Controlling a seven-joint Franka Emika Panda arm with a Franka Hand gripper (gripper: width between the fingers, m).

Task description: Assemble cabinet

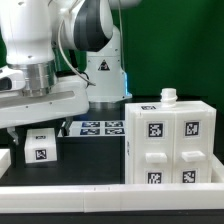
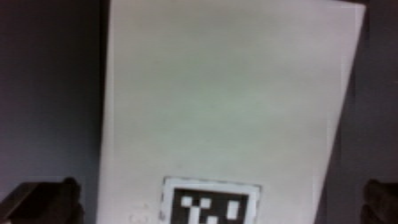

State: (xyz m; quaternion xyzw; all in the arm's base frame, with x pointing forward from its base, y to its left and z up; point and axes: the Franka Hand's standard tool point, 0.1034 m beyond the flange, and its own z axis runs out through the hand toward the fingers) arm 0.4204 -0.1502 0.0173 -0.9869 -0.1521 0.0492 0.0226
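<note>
In the exterior view, the cabinet (image 1: 170, 140) stands upright on the dark surface (image 1: 90, 165) toward the exterior view's right. Its tagged front faces the camera, probably so the markers stay readable. A small knob-like piece (image 1: 168, 97) sits on its top. The arm hangs over the exterior view's left, its fingers (image 1: 38, 122) just above a loose white block (image 1: 40, 148) that lies tag-up on the surface, well apart from the cabinet. That posture reads as lining up to pick the block. The marker board (image 1: 100, 127) lies flat behind, between block and cabinet, and a long white rail (image 1: 110, 190) runs along the front edge. The fingertips show below the wrist body here, so their wide spread can be read from this view. The cabinet's far side and interior are hidden, and another white piece at the frame's left edge is cut off.

In the wrist view, the loose white block (image 2: 214, 100) fills most of the picture, its tag (image 2: 214, 205) partly cropped. The fingers (image 2: 45, 198) show as dark tips on either side of it, spread wide and released, with dark gaps between them and the block, so nothing is grasped. The picture is blurred, so the tag pattern and the height above the block are hard to judge. The cabinet does not appear.
</note>
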